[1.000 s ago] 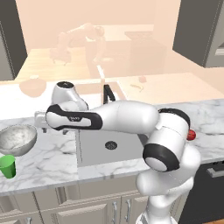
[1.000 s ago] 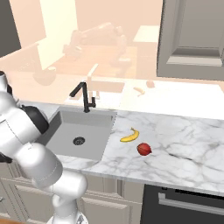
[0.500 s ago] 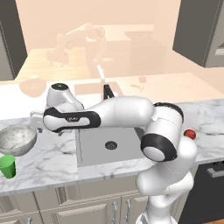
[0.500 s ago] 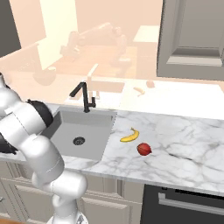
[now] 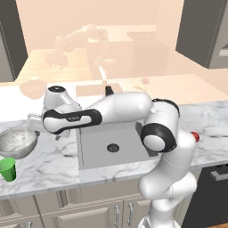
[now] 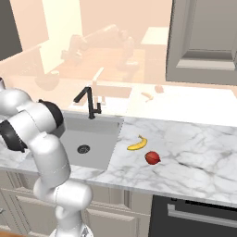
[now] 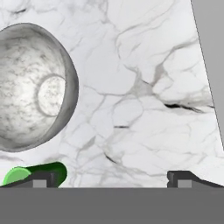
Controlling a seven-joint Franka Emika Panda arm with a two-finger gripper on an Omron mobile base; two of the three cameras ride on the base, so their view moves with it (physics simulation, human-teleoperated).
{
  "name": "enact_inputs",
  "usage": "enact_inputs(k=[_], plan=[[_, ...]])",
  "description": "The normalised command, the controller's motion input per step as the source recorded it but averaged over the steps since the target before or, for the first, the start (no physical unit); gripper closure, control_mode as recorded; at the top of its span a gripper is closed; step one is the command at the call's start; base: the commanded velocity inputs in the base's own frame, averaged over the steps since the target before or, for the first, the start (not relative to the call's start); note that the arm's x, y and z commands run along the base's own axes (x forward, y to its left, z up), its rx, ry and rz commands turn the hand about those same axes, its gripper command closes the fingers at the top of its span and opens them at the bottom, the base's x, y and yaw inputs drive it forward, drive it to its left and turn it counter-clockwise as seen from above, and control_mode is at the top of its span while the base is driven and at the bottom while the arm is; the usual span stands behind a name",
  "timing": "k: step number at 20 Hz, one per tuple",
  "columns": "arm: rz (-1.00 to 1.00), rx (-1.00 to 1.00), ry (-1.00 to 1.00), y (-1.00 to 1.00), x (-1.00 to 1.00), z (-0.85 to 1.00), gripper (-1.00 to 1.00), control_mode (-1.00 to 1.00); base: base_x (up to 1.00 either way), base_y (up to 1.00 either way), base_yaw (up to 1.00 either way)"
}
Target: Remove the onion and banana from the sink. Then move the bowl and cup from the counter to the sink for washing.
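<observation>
White arm folded low and stretched leftward across the grey recessed sink (image 5: pixel 111 147), its hand above the white marble worktop (image 7: pixel 144 87) beside the basin. Pincer (image 7: pixel 111 178): fingers wide apart, empty. Grey-white speckled bowl (image 7: pixel 33 87) and green tumbler cup (image 7: pixel 37 173) stand close together on the worktop left of the sink. Yellow banana (image 6: pixel 137 144) and red onion (image 6: pixel 152 158) lie on the worktop right of the sink.

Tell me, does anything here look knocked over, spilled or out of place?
Nothing stands out. The bowl and cup stand upright on the counter left of the sink. The banana and onion lie on the marble to its right. The open tool hangs above the marble beside the bowl.
</observation>
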Motion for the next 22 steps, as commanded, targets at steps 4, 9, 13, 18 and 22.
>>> enact_inputs(k=[4, 9, 13, 18, 22], plan=[[-0.04, 0.00, 0.05, 0.12, 0.09, -0.06, -1.00, -1.00, 0.00, 0.00, 0.00], [-0.02, 0.00, 0.02, 0.11, 0.10, -0.07, -1.00, -1.00, 0.00, 0.00, 0.00], [-0.03, 0.00, 0.00, 0.10, 0.07, -0.07, -1.00, -1.00, 0.00, 0.00, 0.00], [-0.04, 0.00, 0.00, 0.09, 0.06, -0.09, -1.00, -1.00, 0.00, 0.00, 0.00], [-0.03, 0.00, 0.00, 0.09, 0.06, -0.11, -1.00, -1.00, 0.00, 0.00, 0.00]])
